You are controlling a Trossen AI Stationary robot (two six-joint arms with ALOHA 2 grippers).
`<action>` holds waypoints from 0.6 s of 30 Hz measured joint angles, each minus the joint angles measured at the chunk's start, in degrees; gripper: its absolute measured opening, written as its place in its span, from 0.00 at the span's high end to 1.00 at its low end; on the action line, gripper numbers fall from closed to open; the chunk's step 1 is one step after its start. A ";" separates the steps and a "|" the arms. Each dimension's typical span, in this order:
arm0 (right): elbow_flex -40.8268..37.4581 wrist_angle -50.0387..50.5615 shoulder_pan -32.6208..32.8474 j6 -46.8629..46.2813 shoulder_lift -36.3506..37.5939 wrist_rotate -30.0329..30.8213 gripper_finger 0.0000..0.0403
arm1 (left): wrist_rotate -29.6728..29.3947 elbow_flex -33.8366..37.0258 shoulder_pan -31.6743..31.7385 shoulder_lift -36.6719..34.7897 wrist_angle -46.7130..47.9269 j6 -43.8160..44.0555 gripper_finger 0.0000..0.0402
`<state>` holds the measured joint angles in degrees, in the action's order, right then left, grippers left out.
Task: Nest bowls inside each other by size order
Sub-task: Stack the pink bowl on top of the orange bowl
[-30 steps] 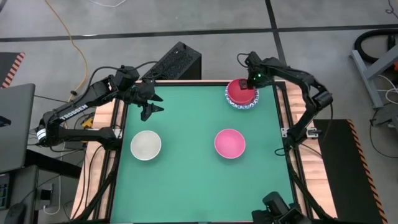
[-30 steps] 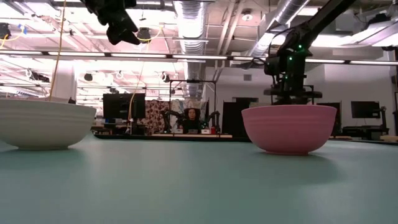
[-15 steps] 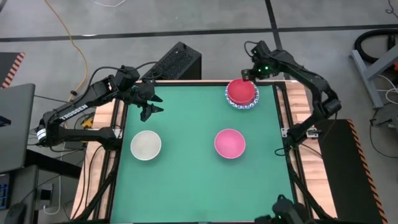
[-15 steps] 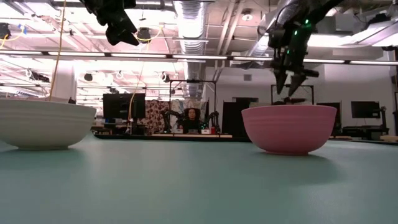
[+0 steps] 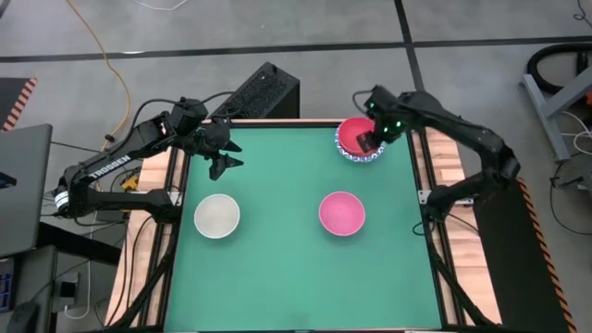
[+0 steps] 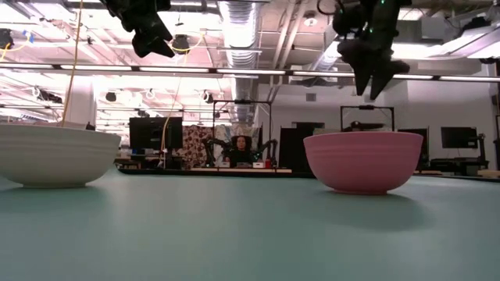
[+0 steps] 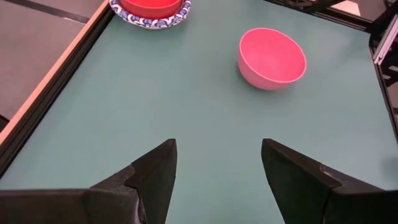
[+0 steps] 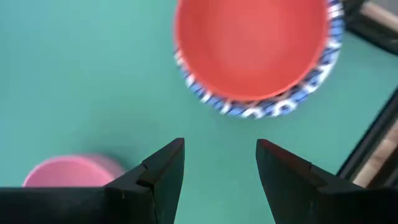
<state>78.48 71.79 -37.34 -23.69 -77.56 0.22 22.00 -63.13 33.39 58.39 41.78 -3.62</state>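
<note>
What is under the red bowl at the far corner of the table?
The red bowl sits nested in a blue-patterned bowl; only its rim shows. Whether more bowls lie stacked beneath is hidden.

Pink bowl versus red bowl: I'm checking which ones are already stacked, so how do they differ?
The pink bowl stands alone mid-table; the red bowl sits nested in a blue-rimmed bowl at the far right corner. The right gripper, open, hangs over the red bowl; nothing hangs over the pink one. Both stand upright and empty.
</note>
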 joint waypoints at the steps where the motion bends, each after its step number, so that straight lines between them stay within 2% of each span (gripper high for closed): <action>1: -0.01 0.08 2.11 -0.55 0.00 0.18 0.45 | 0.00 0.00 0.00 0.00 -0.02 0.15 0.44; 12: -0.10 0.43 24.32 -12.54 -0.81 9.05 0.45 | -0.04 0.00 0.00 0.00 0.32 1.50 0.44; 18: -4.79 0.87 33.05 -19.24 -0.79 12.13 0.45 | -0.11 0.00 0.00 0.00 1.44 1.45 0.44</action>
<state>73.70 72.65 -4.30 -42.93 -78.35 12.35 21.89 -63.13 33.39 58.39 43.22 -2.17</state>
